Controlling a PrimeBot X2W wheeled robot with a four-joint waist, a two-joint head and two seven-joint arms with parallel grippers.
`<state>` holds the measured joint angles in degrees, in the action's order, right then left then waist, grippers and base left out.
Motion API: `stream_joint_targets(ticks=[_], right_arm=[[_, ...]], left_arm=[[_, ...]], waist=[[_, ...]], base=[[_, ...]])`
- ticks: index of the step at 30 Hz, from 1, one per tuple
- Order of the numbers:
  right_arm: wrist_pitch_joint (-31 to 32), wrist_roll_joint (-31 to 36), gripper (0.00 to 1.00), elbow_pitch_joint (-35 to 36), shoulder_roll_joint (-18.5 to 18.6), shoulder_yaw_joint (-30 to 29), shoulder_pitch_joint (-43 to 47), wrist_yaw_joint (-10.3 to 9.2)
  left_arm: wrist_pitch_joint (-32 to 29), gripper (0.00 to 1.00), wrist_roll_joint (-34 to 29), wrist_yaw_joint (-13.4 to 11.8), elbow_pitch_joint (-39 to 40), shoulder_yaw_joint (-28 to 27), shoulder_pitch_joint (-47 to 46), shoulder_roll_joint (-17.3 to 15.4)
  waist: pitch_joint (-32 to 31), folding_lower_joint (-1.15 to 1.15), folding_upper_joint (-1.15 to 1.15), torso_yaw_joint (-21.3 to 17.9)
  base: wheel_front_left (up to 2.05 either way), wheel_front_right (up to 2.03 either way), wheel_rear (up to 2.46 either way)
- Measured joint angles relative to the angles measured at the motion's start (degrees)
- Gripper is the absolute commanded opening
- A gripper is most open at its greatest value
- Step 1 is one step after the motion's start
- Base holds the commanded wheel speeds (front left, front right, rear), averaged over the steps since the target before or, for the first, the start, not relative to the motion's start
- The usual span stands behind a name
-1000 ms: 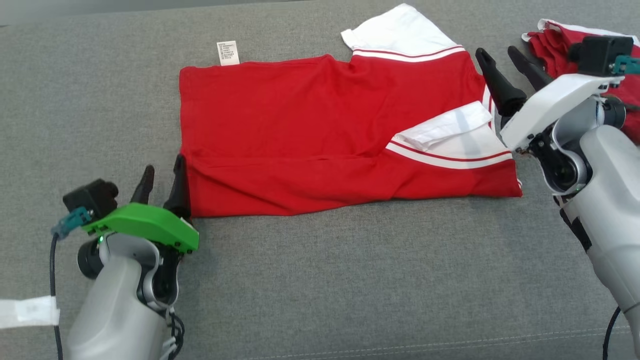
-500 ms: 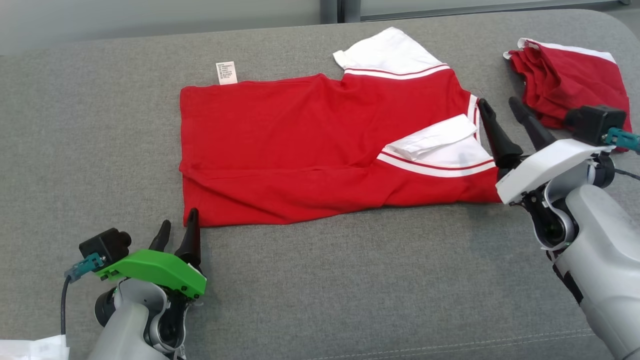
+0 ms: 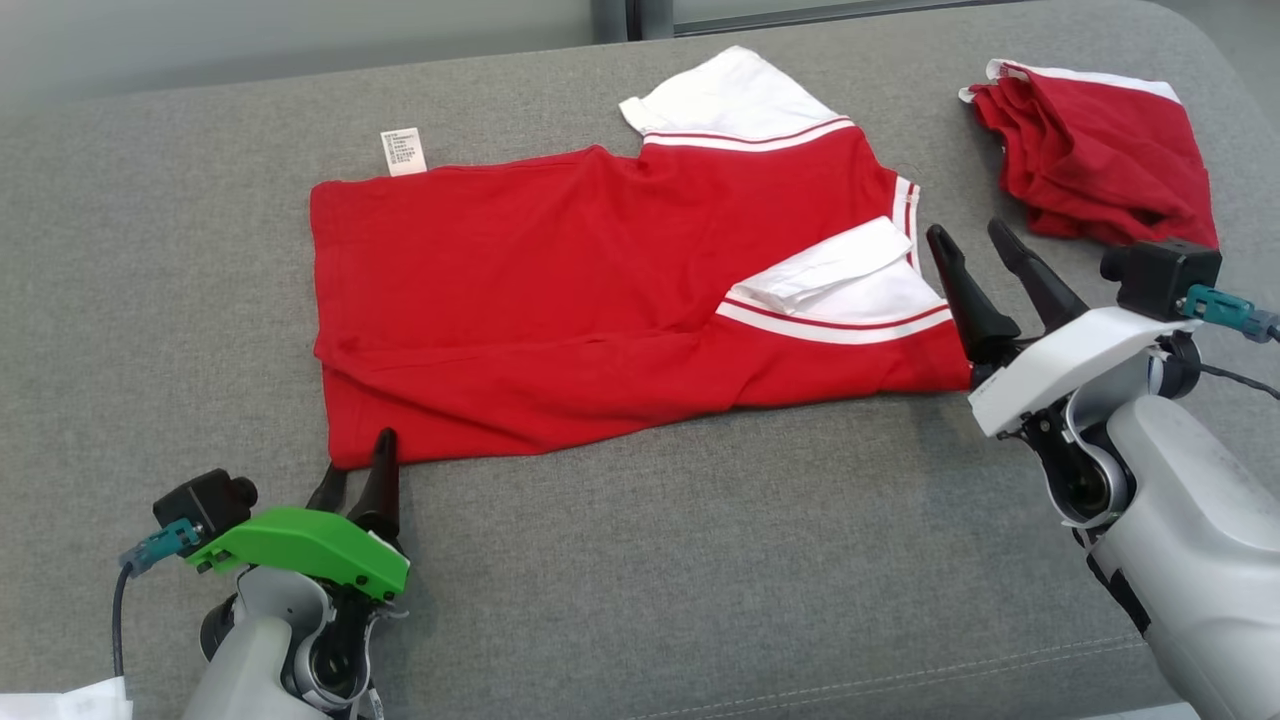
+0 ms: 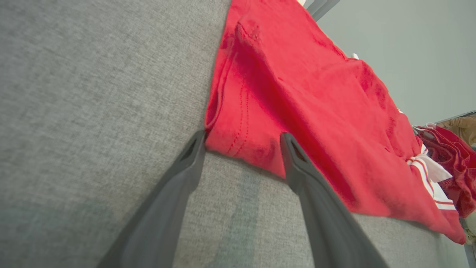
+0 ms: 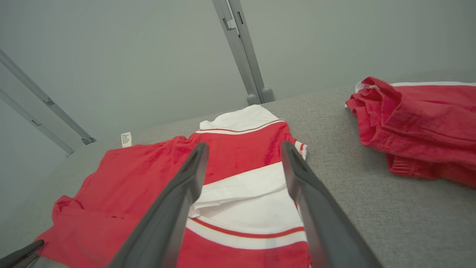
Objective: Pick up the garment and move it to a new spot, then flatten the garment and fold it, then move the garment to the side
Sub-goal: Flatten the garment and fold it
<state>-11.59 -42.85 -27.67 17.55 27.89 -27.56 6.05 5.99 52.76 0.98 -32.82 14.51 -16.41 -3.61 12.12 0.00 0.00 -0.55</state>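
Note:
The garment [image 3: 560,300] is a red shirt with white striped sleeves, lying flat and folded lengthwise on the grey cushion [image 3: 700,560]. A white label [image 3: 403,152] sticks out at its far edge. My left gripper [image 3: 358,465] is open just in front of the shirt's near-left corner. In the left wrist view that corner of the garment [image 4: 316,93] lies between the tips of the left gripper [image 4: 242,136]. My right gripper [image 3: 968,235] is open beside the shirt's right end, holding nothing. Between the fingers of the right gripper [image 5: 243,145], the wrist view looks onto the folded white sleeve [image 5: 245,193].
A second red garment [image 3: 1100,170] lies crumpled at the far right of the cushion; the right wrist view has this second garment [image 5: 416,123] on its right. A grey wall and metal posts [image 5: 241,56] stand behind. The cushion's front seam [image 3: 800,690] runs near me.
The head camera has shifted. Relative to the shirt, both open grippers have drawn back towards me: the left from the shirt's left edge to its near corner, the right down along the right end.

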Motion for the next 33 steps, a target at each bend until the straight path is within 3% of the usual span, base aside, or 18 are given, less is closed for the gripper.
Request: stream_joint_targets(ticks=[3,4,5,6,7,8,9,20,26,33], right_arm=[[-0.07,0.00,1.00,0.16,0.00,0.08,0.52,0.01],[-0.08,-0.01,1.00,0.18,0.03,0.05,1.04,0.01],[-0.08,-0.08,1.00,0.13,0.08,0.05,1.65,0.01],[-0.08,-0.08,1.00,0.08,0.08,0.09,2.34,0.01],[-0.07,-0.10,1.00,-0.09,0.03,0.19,2.99,0.01],[-0.07,-0.19,1.00,-0.35,0.01,0.35,3.65,0.01],[-0.07,-0.45,1.00,-0.68,-0.05,0.45,4.35,0.01],[-0.07,-2.45,1.00,-4.61,-1.29,0.68,9.46,-0.18],[-0.05,-3.21,1.00,-6.70,-1.53,-0.45,9.47,-1.45],[0.02,-7.90,1.00,-8.77,-4.05,-3.50,9.48,-1.59]], left_arm=[[-0.02,1.00,0.90,-0.12,0.00,-1.01,-0.01,0.29],[-0.14,0.91,0.97,-0.35,0.01,-1.05,-0.02,0.31],[-0.13,0.73,1.12,-0.48,0.05,-1.22,-0.02,0.37],[-0.04,0.48,1.42,-0.49,0.11,-1.44,-0.03,0.49],[0.11,0.34,1.60,-0.49,0.18,-1.52,-0.04,0.54],[0.23,0.07,1.60,-0.49,0.27,-1.53,-0.04,0.55],[0.66,0.00,1.60,-0.48,0.35,-1.55,-0.04,0.57],[3.14,0.00,1.62,-0.18,2.29,-0.93,-0.11,0.99],[3.91,0.00,1.62,0.04,3.23,-0.31,-0.07,1.12],[4.16,0.00,1.62,0.04,3.72,0.49,0.01,1.16]], waist=[[0.17,0.00,0.00,-0.53],[0.22,0.00,0.00,-0.65],[0.27,0.00,0.00,-0.71],[0.29,0.00,0.00,-0.75],[0.29,0.00,0.00,-0.77],[0.29,0.00,0.00,-0.77],[0.28,0.00,0.00,-0.77],[0.32,0.00,0.00,0.63],[0.39,0.00,0.00,1.63],[0.55,0.00,0.00,2.16]], base=[[0.00,0.00,0.00],[0.00,0.00,0.00],[0.00,0.00,0.00],[0.00,0.00,0.00],[0.00,0.00,0.00],[0.00,0.00,0.00],[0.00,0.00,0.00],[0.00,0.00,0.00],[0.00,0.00,0.00],[0.00,0.00,0.00]])
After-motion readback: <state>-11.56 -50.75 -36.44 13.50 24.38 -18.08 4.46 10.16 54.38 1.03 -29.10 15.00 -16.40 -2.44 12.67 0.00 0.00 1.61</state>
